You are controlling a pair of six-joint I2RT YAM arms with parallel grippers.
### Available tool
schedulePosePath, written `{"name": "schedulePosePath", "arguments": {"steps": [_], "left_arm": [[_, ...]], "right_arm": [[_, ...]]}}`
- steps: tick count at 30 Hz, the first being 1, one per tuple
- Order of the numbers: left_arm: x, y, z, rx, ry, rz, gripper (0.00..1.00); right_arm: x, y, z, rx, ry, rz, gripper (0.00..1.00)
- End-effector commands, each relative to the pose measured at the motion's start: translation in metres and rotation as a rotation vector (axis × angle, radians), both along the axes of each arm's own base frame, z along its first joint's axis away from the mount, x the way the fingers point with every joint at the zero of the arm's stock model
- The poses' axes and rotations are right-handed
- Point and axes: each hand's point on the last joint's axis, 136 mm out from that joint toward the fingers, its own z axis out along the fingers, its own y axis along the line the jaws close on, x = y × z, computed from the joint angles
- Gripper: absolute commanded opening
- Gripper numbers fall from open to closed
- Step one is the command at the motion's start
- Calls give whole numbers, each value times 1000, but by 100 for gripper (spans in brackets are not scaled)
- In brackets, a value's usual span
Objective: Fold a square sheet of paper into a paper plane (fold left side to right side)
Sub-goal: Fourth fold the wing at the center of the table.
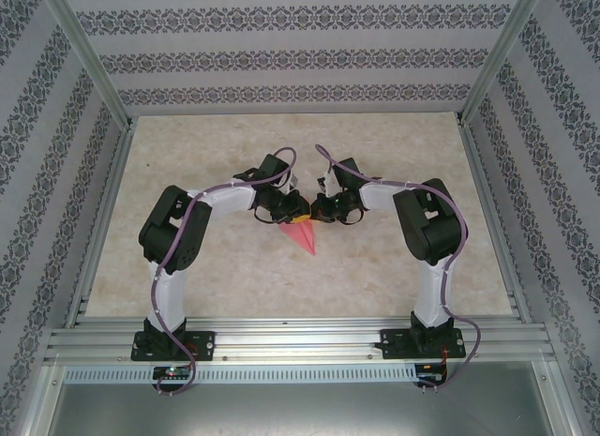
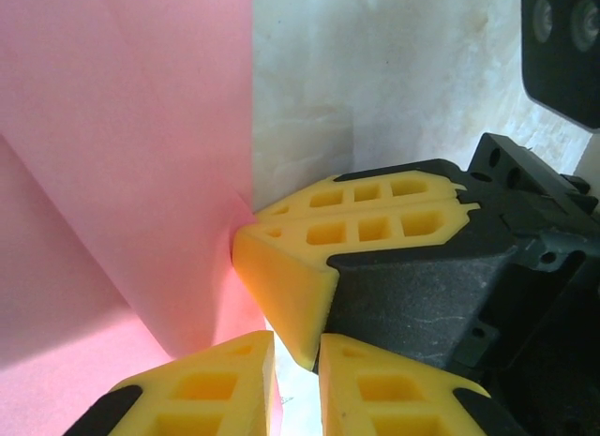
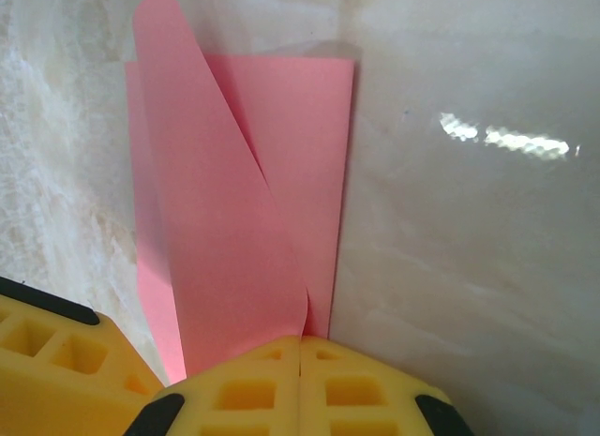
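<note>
- since the pointed tip of the thin pink-red sheet of paper [image 1: 303, 234], folded to a narrow dart, lies nearest the arm bases, i read its long axis in the top view as running from that tip back and a little left, up under the two grippers.
- on the right wrist view that axis runs straight away from the jaws. one long creased flap stands tilted off the flat layer beneath.
- right gripper [image 3: 300, 353], black with yellow latticed fingers: clenched, its tips touching the paper's end. i cannot tell whether a layer is nipped between them or only pressed down.
- left gripper [image 2: 296, 370], same build: jaws parted by a narrow gap with pale table showing through, grasping nothing i can make out. the paper lies ahead and to the left of them, just beside one finger.
- both arms reach the sheet about equally, tip to tip over its far end. my judgement: the raised flap is on the left gripper's side, so that arm is better placed to carry it across while the right pins the end.
- pale marbled table top [image 1: 187, 267] around it, then grey patterned wall panels [image 1: 281, 61]. i can read no brand, label or writing.
</note>
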Motion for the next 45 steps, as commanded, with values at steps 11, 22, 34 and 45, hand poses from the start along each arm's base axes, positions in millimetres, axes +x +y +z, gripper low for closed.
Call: {"name": "schedulePosePath", "arguments": {"steps": [11,22,34,45], "left_arm": [[6,13,18,-7,-57,64,24],[15,6,2,-8,-34,55,24],[3,19,-40,82,44,65,24],[-13,35,-66,149,100,86,23]], "right_arm": [[-15,-5,-27,-82,54,20,5],[-15,-5,-28,-81,55,20,5],[-13,-2,-22,-67,41,23,7],[13,-8,44,-25,-90,-12,20]]}}
